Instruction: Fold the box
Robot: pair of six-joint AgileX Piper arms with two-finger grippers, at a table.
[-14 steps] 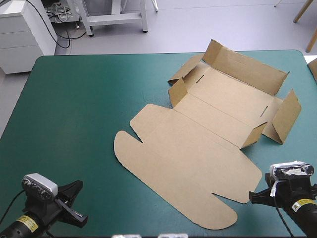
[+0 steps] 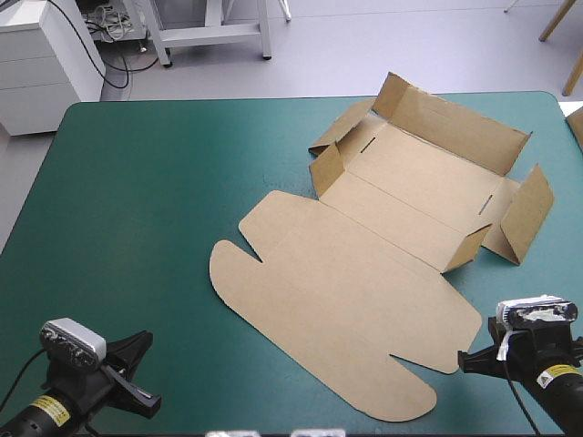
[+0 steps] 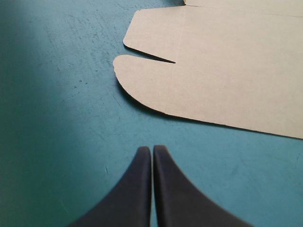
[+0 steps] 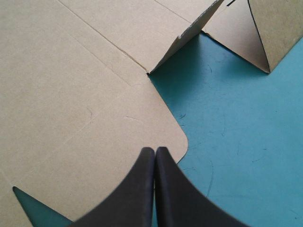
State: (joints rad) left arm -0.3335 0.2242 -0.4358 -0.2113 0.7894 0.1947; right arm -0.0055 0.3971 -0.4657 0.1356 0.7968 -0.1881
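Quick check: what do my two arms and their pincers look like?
The left arm and right arm are black, each with a yellow label. The left pincer and right pincer each have two broad black fingers, curved like fins, narrowing to rounded tips.

Brown-board box [image 2: 364, 273]: matt, paper-faced, smooth. Faint scored creases and light scuffs under and ahead of right fingers [image 4: 137, 189]. Cut wall edge ahead of them shows corrugated core. Teal-green surface [image 2: 137, 200]: matt cover, fine dark scratches and specks ahead of left fingers [image 3: 135, 189]. Both pairs black, smooth, dull satin; plastic or rubber, cannot tell which.
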